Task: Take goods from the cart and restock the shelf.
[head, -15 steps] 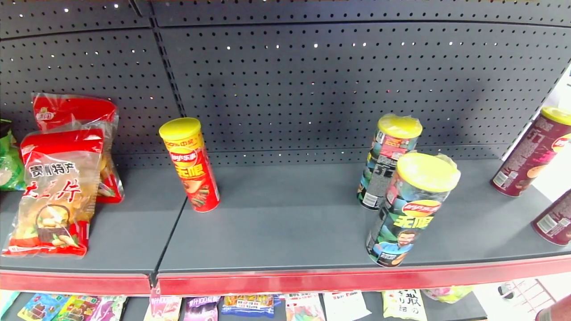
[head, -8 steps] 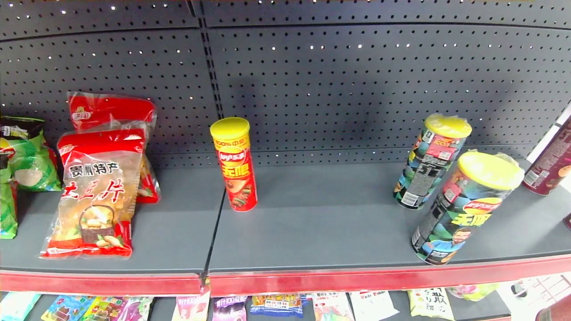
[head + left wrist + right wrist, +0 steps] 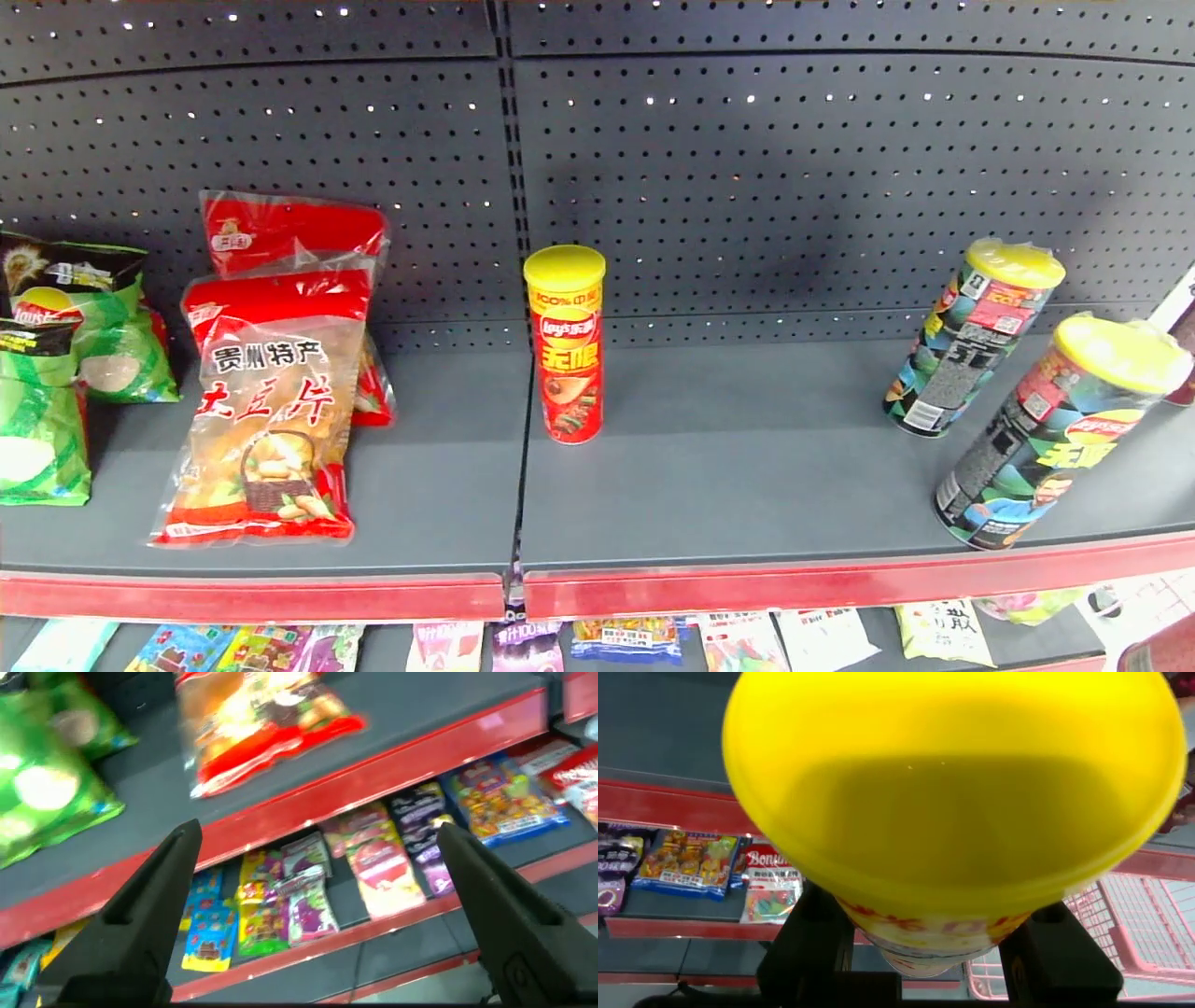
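Right gripper is pressed on a can with a yellow lid, one dark finger on each side of the can body. The lid faces the wrist camera. Beyond the held can, the red front edge of the shelf passes across. Under this edge is a lower shelf with flat packets. A red wire grid is on the other side of the can.

Left gripper is spread wide and holds nothing. It hangs in front of the same red edge, and small packets of the lower shelf show between its fingers. Past the edge lie a red bag and a green bag.

In the head view, the shelf has a dark perforated back wall. A red can stands upright beside the seam of the two boards. Between the red can and two colourful cans on the right is a wide bare area. The front one of these two stands close to the red edge. Red bags and green bags are on the left board.
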You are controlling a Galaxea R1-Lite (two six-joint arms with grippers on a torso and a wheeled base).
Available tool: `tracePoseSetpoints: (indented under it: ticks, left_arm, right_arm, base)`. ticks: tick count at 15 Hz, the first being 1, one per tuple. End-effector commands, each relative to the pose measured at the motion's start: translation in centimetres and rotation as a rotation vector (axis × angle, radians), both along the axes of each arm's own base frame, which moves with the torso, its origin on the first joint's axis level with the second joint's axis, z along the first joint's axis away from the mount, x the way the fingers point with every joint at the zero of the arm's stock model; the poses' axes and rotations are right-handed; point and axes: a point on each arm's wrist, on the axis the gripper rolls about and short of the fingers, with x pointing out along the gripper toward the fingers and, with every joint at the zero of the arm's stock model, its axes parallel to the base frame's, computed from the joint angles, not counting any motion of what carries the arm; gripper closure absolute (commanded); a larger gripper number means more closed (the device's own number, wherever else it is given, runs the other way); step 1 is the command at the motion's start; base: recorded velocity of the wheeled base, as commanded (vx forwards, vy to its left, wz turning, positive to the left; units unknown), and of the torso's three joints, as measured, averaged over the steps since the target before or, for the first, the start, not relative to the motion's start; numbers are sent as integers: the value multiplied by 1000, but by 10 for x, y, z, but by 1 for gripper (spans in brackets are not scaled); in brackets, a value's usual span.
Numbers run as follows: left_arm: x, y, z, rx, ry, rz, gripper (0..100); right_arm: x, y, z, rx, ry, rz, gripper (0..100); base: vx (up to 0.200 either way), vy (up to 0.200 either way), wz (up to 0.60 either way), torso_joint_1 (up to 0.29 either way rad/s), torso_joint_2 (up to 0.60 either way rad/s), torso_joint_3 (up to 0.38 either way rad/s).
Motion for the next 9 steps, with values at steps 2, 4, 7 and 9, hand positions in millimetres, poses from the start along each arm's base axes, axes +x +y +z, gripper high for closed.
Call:
tracePoseSetpoints:
  ticks: [2, 4, 7, 9]
  left_arm:
    - [3, 0, 2, 43, 11, 50, 0]
    - [13, -2, 20, 1, 25, -5, 0]
    - [58, -14, 72, -180, 115, -286, 0]
    - [101, -25, 91, -191, 250, -494, 0]
  right_arm:
    - [-3, 1, 8, 22, -41, 65, 100]
    - [-10, 1, 5, 45, -73, 166, 100]
    - [-5, 3, 5, 90, -32, 318, 100]
    - [-1, 5, 4, 96, 0, 358, 100]
  base:
    - [0, 0, 0, 0, 0, 0]
    - [0, 0, 0, 0, 0, 0]
    - [0, 0, 0, 0, 0, 0]
    - [0, 0, 0, 0, 0, 0]
